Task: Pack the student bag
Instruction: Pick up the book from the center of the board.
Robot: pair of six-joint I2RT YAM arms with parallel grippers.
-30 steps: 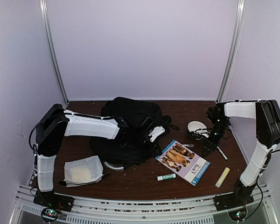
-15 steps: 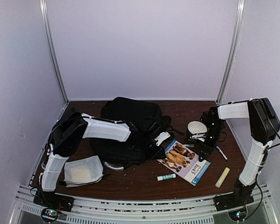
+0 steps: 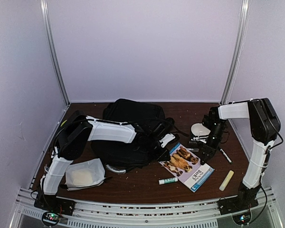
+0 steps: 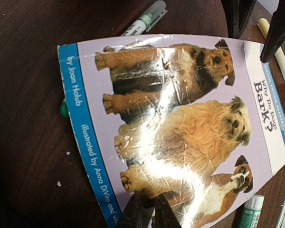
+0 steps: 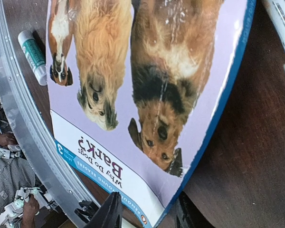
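Observation:
The student bag point(image 3: 128, 130), a big black backpack, lies at the back centre-left of the table. To its right lies a thin book point(image 3: 186, 165) with dogs on its cover. My left gripper point(image 3: 164, 155) reaches across the bag's front. In the left wrist view its fingers point(image 4: 149, 214) stand pinched together on the lower edge of the book point(image 4: 171, 118), whose cover bows upward. My right gripper point(image 3: 202, 148) is at the book's far right corner. In the right wrist view its jaws point(image 5: 149, 213) are apart, with that corner of the book point(image 5: 133, 85) between them.
A green-and-white glue stick point(image 3: 169, 180) lies in front of the book and a cream stick point(image 3: 226, 180) at the front right. A pen point(image 3: 225, 156) and a white round object point(image 3: 200, 129) lie behind the right gripper. A white-grey pouch point(image 3: 84, 174) sits front left.
My left gripper slid right off the bag to the book's near-left edge and closed on it. The right gripper came left to the book's far corner. The book shifted slightly.

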